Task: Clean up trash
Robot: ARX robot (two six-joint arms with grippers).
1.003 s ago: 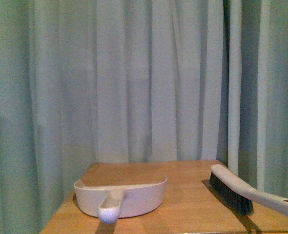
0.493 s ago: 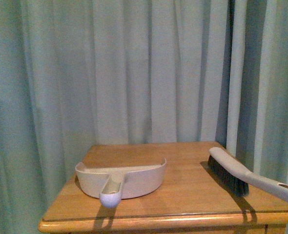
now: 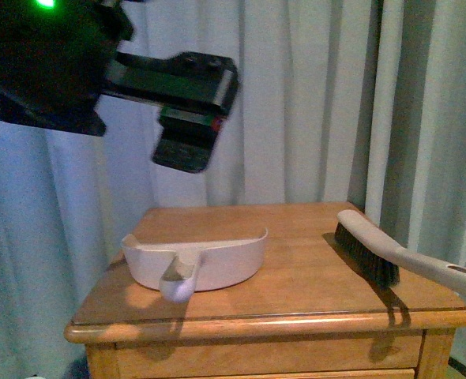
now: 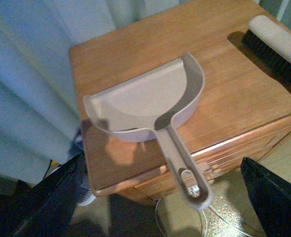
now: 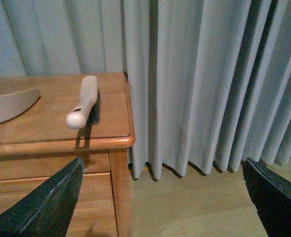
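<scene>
The trash is out of view in every frame. My left gripper [image 4: 161, 197] is open and hangs above the front left edge of a wooden side table [image 3: 296, 296], over the handle of a beige dustpan [image 4: 145, 101]. The left arm's black body [image 3: 182, 103] fills the upper left of the front view. My right gripper [image 5: 163, 197] is open and empty, low beside the table's right front corner [image 5: 126, 140], over bare wooden floor. Its fingers [image 5: 47, 207] hold nothing.
The dustpan [image 3: 197, 260] sits on the table's left half, handle over the front edge. A beige hand brush [image 3: 375, 253] with black bristles lies along the right side, handle past the edge. Pale curtains [image 3: 312, 103] hang behind. Cables lie on the floor [image 4: 185, 222].
The front view has shifted, so the table's front edge and drawer now show. My left arm has come into view at the upper left. Dustpan and brush have not moved on the table.
</scene>
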